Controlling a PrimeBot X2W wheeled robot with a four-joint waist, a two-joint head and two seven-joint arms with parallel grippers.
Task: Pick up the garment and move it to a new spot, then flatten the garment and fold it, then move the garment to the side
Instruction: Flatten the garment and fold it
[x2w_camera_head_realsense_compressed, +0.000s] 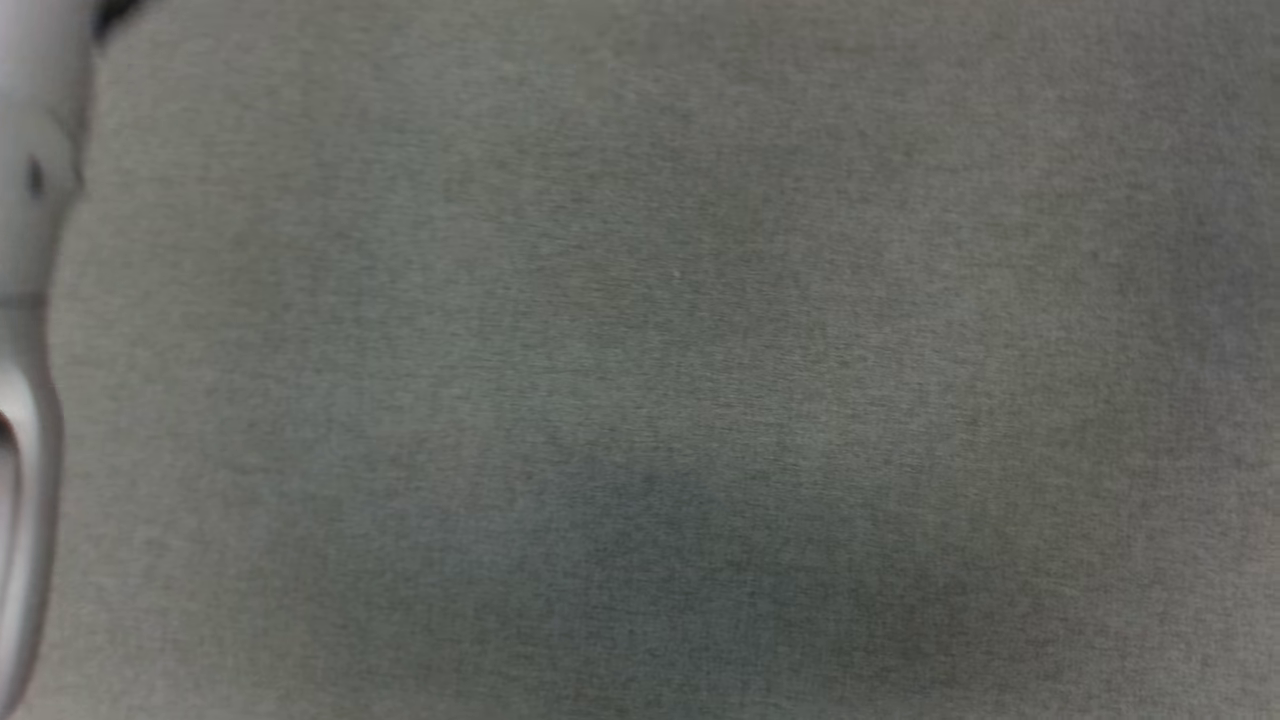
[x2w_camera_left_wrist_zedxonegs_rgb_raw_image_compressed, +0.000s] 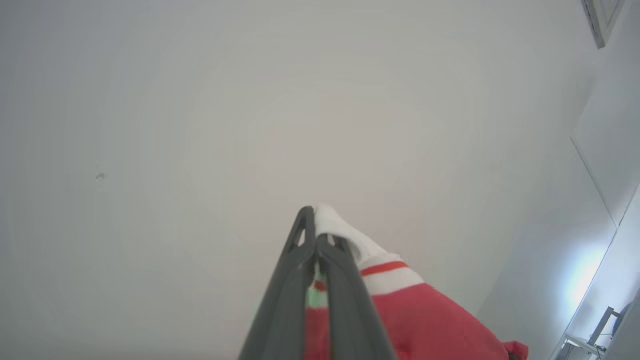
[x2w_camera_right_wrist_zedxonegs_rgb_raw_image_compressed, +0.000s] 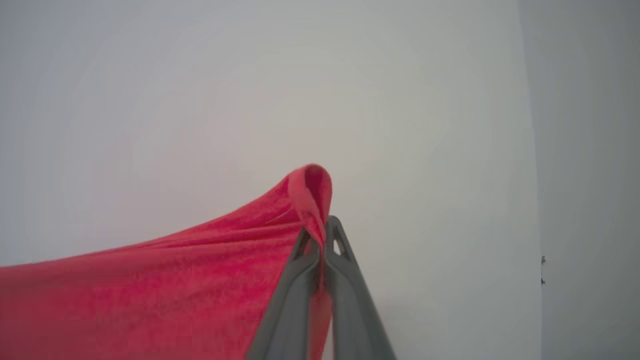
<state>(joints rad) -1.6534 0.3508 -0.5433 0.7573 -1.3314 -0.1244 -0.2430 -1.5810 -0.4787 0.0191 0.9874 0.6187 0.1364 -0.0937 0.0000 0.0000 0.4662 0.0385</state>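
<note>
Here, the left gripper (x2w_camera_left_wrist_zedxonegs_rgb_raw_image_compressed: 315, 225) is pinching the garment (x2w_camera_left_wrist_zedxonegs_rgb_raw_image_compressed: 425, 315) by its white, red-striped trim, fingers closed on it. A white tip is poking up past the fingertips, and the red cloth is running down toward that wrist view's lower right. The right gripper (x2w_camera_right_wrist_zedxonegs_rgb_raw_image_compressed: 320, 229) is clamping a folded red edge that is looping just above its fingertips, the cloth stretching away leftward against a pale wall (x2w_camera_right_wrist_zedxonegs_rgb_raw_image_compressed: 450, 125).

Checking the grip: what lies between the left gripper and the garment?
Nothing: the left gripper clamps the garment directly by its white striped trim, per left wrist view.
</note>
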